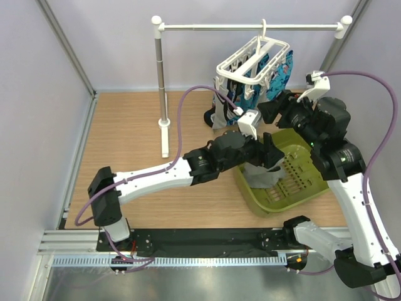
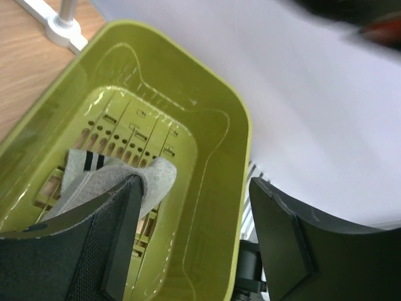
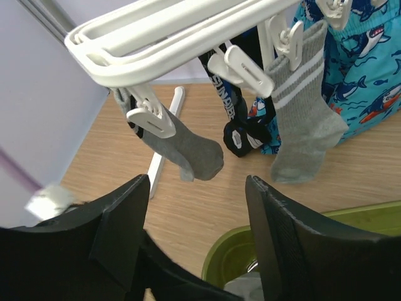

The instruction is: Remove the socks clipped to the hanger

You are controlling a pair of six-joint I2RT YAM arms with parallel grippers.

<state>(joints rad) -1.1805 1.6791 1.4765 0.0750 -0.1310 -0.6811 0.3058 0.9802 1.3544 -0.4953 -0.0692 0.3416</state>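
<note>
- Top view: your left gripper [image 1: 270, 155] sits over the green basket [image 1: 316, 188], with a grey sock [image 1: 258, 177] just beneath it; the right gripper [image 1: 272, 110] faces the hanger [image 1: 250, 63].
- Left wrist: jaws spread, sock loose below them, so the drop seems done.
- Right wrist: jaws spread and empty; clipped socks [image 3: 191, 150] hang just ahead. Next, likely pinch one and tug downward.
</note>
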